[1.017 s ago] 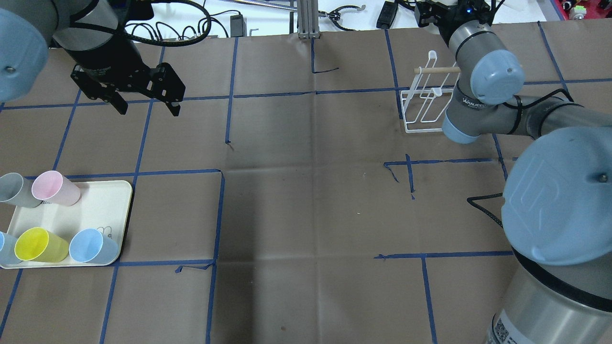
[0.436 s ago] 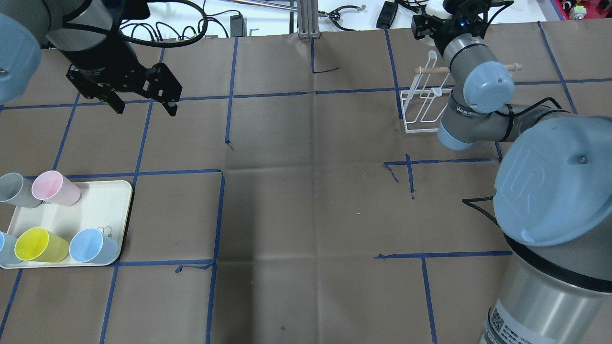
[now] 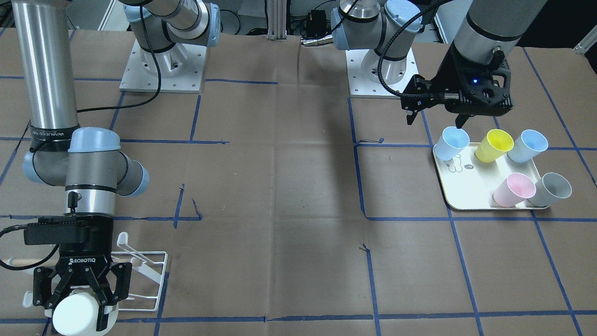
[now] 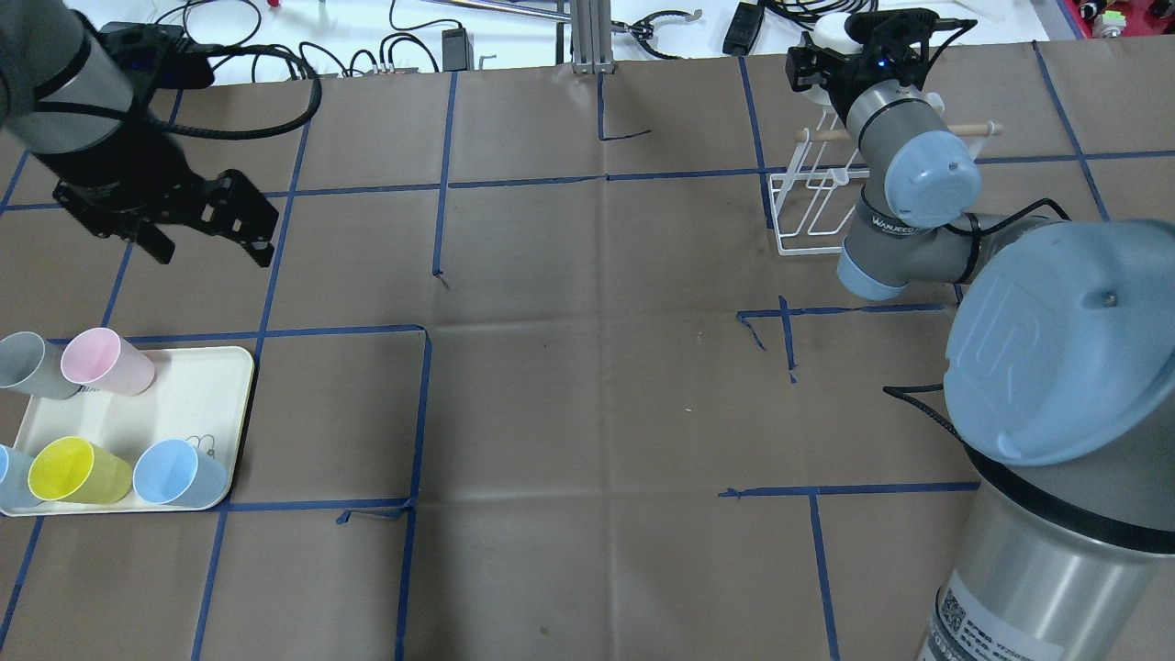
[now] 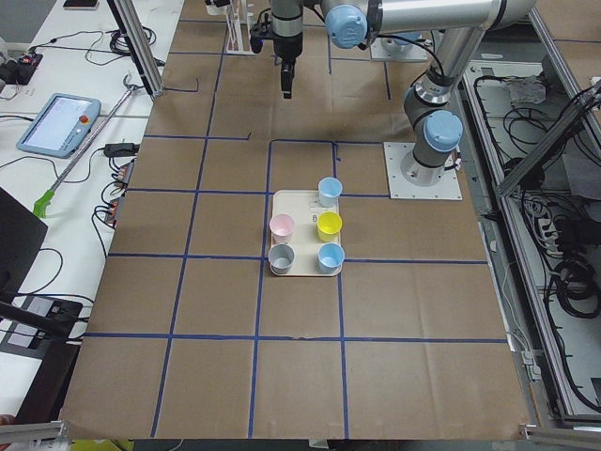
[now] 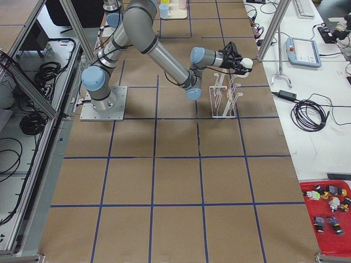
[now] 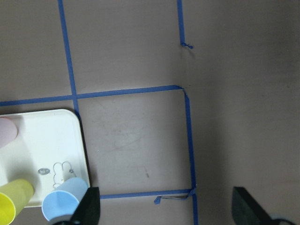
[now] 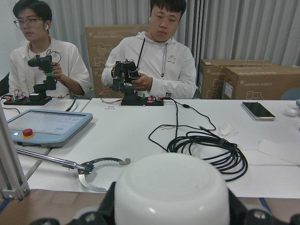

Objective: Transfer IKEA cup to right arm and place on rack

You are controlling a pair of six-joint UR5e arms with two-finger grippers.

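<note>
My right gripper is shut on a white cup and holds it on its side by the far end of the white wire rack, above the table's far edge. In the overhead view the right gripper holds the cup just beyond the rack and its wooden dowel. The right wrist view shows the cup between the fingers. My left gripper is open and empty, above the table beyond the tray; it also shows in the front view.
A cream tray at the near left holds pink, grey, yellow and light blue cups standing upright. Cables and operators' desks lie past the far edge. Blue tape lines cross the brown table.
My left gripper has swung left and nearer the tray, still open. My right gripper has lowered slightly with the white cup.
</note>
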